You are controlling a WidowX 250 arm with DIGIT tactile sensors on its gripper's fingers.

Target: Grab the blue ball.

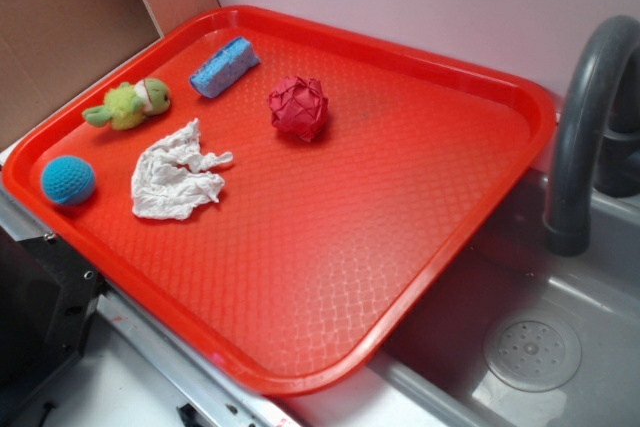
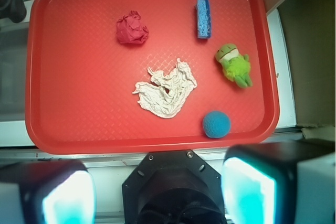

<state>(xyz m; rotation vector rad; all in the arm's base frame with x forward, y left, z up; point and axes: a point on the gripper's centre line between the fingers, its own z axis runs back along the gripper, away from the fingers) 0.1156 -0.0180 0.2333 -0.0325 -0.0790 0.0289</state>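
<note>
Gripper (image 2: 157, 190) is seen spread wide, empty, high above the blue ball (image 2: 216, 124); crumpled white cloth (image 2: 166, 92) lying just beside it could be snagged.

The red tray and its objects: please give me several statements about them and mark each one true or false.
1. The blue ball lies near an edge of the red tray. True.
2. The end effector is closed around the blue ball. False: its fingers are apart, high above the tray, and hold nothing.
3. The white cloth lies between the blue ball and the red ball. True.
4. The blue sponge is stacked on the green plush toy. False: they lie apart on the tray.
5. The red ball rests in the sink. False: it is on the tray.
</note>
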